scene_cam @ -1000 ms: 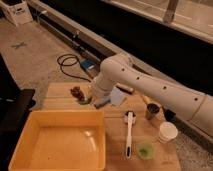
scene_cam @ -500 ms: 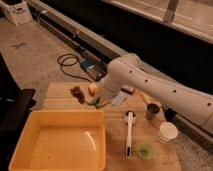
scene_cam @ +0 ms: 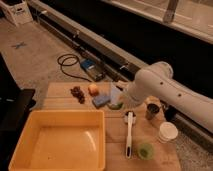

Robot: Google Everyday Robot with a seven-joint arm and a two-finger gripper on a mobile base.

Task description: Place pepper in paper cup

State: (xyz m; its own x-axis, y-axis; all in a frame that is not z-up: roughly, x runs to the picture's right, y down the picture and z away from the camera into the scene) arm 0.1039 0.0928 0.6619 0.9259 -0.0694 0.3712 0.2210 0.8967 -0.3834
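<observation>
I see my gripper (scene_cam: 118,98) over the middle of the wooden table (scene_cam: 60,92), just to the right of the blue sponge (scene_cam: 101,101). Its fingers are clenched tight. A green curved bit, the pepper (scene_cam: 115,105), sits right under the tip, and I cannot tell if it is pinched or lying there. The paper cup (scene_cam: 167,132) stands far off to the right, near the metal cup (scene_cam: 152,111). The yellow bin (scene_cam: 30,135) is close to me

Your end effector (scene_cam: 120,96), shut, hangs over the tabletop (scene_cam: 60,91); between it and the paper cup (scene_cam: 167,133) stand the metal cup (scene_cam: 152,111) and brush (scene_cam: 129,134).
</observation>
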